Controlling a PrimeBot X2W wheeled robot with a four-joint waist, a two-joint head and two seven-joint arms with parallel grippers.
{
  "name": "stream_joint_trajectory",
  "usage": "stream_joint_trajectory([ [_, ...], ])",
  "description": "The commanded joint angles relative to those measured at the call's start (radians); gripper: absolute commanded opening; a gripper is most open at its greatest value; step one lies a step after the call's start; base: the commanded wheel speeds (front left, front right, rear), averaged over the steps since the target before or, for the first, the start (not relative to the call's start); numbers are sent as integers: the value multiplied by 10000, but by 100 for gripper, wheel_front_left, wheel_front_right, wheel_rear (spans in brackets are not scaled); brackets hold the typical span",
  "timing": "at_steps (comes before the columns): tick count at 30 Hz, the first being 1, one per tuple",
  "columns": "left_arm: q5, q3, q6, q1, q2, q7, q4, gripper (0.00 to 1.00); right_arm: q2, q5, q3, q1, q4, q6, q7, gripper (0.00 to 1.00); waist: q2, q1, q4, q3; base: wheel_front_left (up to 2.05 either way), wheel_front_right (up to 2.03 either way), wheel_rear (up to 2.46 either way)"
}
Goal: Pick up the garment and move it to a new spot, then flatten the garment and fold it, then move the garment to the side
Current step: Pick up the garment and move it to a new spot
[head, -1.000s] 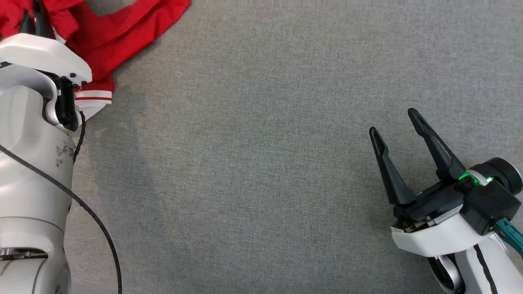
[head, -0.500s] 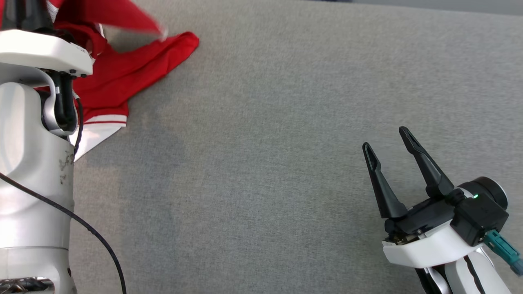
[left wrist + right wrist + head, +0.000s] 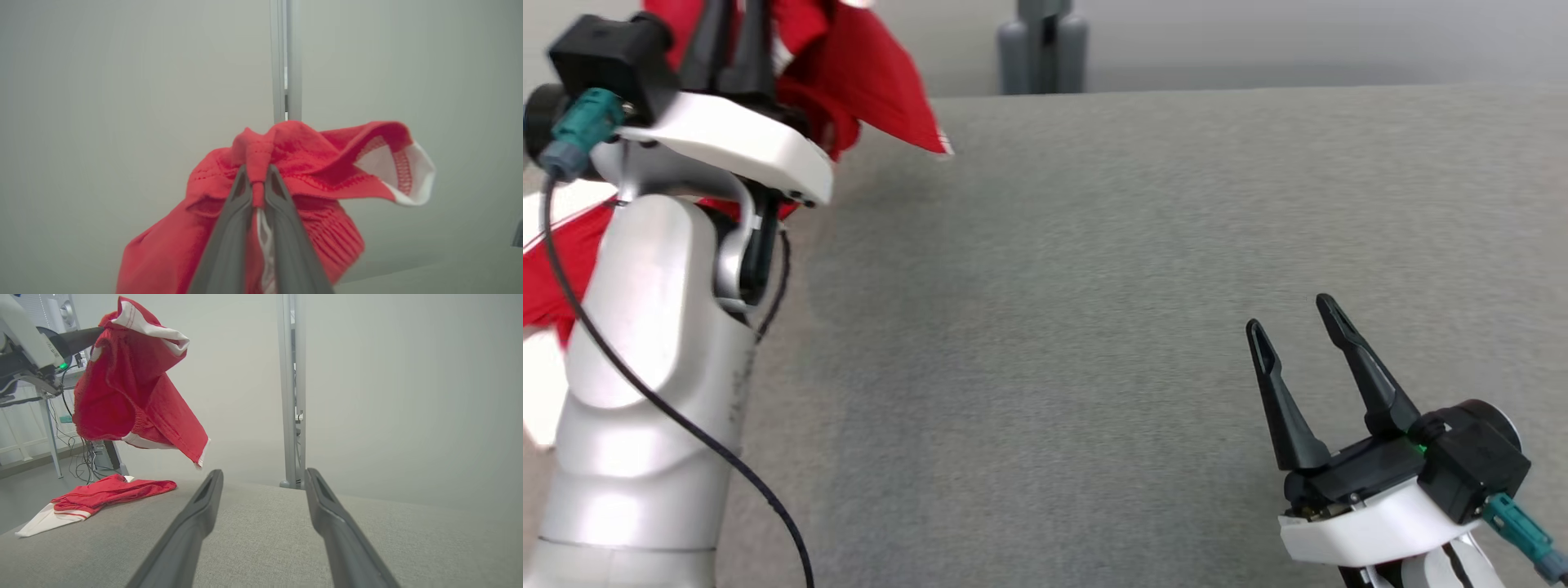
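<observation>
Red garment is pinched in the closed left gripper, above grey surface; right gripper is spread wide, empty.

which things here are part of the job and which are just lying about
in the job: red garment, pinched in the shut left gripper; open right gripper; grey table

lying about: other red-and-white cloth flat on the table; metal post beyond the table

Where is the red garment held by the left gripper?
The red garment hangs clear of the grey table from the left gripper, at the upper left of the right wrist view, above a second red cloth on it.
</observation>
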Motion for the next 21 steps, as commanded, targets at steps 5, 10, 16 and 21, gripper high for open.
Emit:
stream_joint_trajectory([
  [5,130,-635,-183,467,-287,547,-669,0,94,75,-131,321,-25,1,-56,100,0,0,-1503,-742,0,0,0],
  [10,257,-1257,-238,708,-546,843,-841,0,156,96,-157,446,-79,1,-56,100,0,0,-2354,-833,0,0,0],
  [16,435,-2033,-273,866,-752,981,-515,0,207,95,-232,500,-164,1,-56,100,0,0,-3048,-669,0,0,0],
  [21,715,-2551,-234,1034,-817,945,-54,0,241,98,-294,433,-246,1,-56,100,0,0,-3278,-400,0,0,0],
])
